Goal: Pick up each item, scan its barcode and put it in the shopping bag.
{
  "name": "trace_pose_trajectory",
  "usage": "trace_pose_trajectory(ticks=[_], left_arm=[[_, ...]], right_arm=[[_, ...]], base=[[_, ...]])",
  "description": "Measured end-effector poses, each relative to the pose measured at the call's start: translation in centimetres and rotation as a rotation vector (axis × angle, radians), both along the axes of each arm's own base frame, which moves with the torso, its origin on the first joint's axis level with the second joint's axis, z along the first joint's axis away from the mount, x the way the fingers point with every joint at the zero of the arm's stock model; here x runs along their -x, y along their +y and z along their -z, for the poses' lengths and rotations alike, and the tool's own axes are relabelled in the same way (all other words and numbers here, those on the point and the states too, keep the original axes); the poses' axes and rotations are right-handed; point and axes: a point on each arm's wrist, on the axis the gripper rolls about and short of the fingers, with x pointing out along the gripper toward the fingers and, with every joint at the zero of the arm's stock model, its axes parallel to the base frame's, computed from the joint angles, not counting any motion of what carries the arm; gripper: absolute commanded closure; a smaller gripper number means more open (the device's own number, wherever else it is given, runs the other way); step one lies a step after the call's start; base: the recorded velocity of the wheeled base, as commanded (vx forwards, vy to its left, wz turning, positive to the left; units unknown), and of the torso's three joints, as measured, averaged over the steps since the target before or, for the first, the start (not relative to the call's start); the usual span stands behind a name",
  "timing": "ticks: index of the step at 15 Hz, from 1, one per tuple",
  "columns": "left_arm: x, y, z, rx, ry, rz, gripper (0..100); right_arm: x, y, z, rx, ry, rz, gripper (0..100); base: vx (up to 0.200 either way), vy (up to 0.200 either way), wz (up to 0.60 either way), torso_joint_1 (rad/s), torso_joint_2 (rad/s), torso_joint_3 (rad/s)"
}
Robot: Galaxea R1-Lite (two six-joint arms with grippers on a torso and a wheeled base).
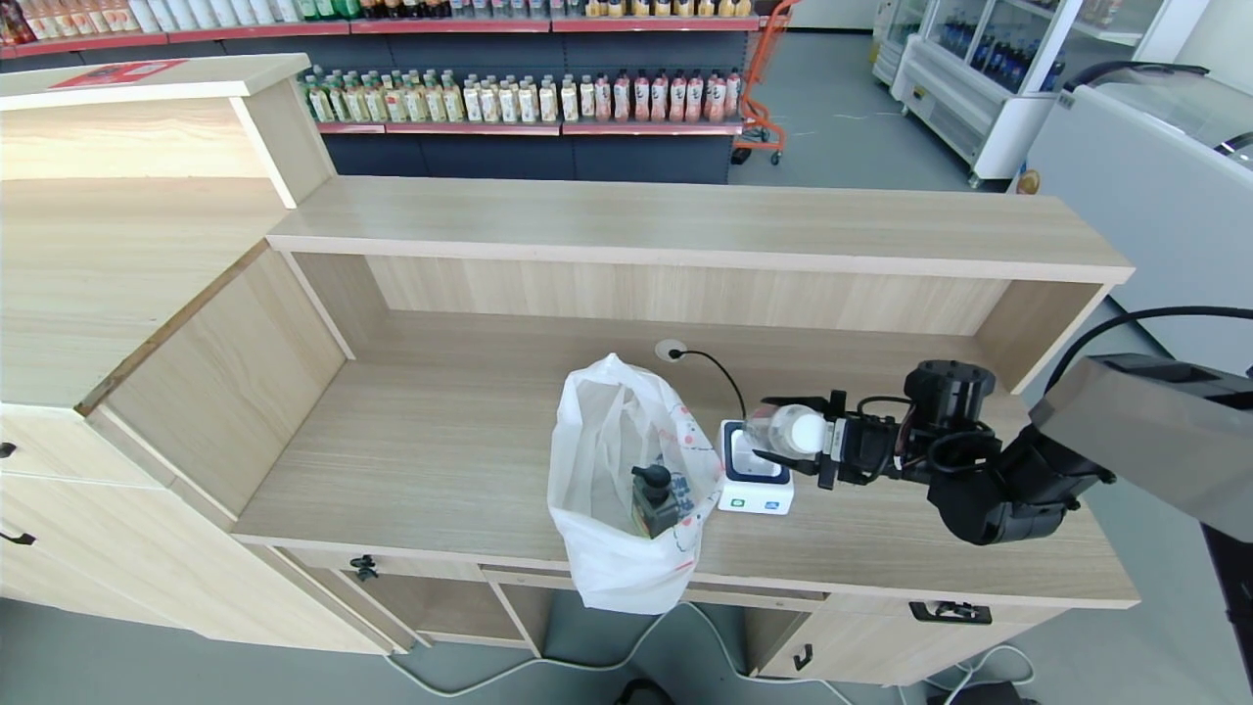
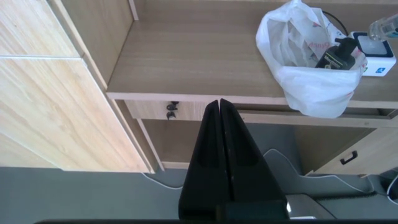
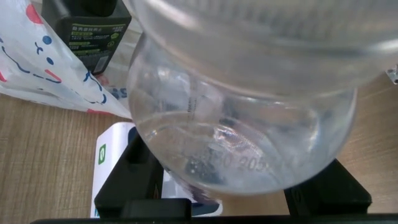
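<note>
My right gripper (image 1: pixel 783 431) is shut on a clear plastic bottle (image 1: pixel 783 429) with a white cap, held sideways just above the white barcode scanner (image 1: pixel 755 482) on the counter. Up close, the bottle (image 3: pixel 242 112) hangs over the scanner (image 3: pixel 115 165). The white shopping bag (image 1: pixel 612 480) stands open to the left of the scanner, with a dark pump bottle (image 1: pixel 654 497) inside it. That bag (image 2: pixel 308 59) and pump bottle (image 2: pixel 336 55) also appear in the left wrist view. My left gripper (image 2: pixel 219 106) is shut and empty, held high in front of the counter's edge.
The wooden counter (image 1: pixel 440 460) has a raised back ledge and side walls. A black cable (image 1: pixel 719 372) runs from a hole in the counter to the scanner. Drawers with dark handles (image 1: pixel 950 612) sit under the front edge. Shop shelves with bottles stand behind.
</note>
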Motion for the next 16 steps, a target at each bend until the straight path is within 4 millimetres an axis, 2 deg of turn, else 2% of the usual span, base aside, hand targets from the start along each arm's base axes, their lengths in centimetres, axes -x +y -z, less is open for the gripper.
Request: trace_pose_trajectory(ticks=[11,13,16], left_arm=[[0.0,0.0,0.0,0.0,0.0,0.0,100],[0.0,0.0,0.0,0.0,0.0,0.0,100],[0.0,0.0,0.0,0.0,0.0,0.0,100]], right_arm=[[-1.0,0.3,0.8,-0.002,-0.003,-0.004,100],[-0.9,0.1,0.4,-0.01,0.006,0.005,100],[-0.4,-0.6,-1.8,-0.058,0.038,0.043,100]], base=[[0.0,0.0,0.0,0.0,0.0,0.0],[0.0,0.0,0.0,0.0,0.0,0.0],[0.0,0.0,0.0,0.0,0.0,0.0]])
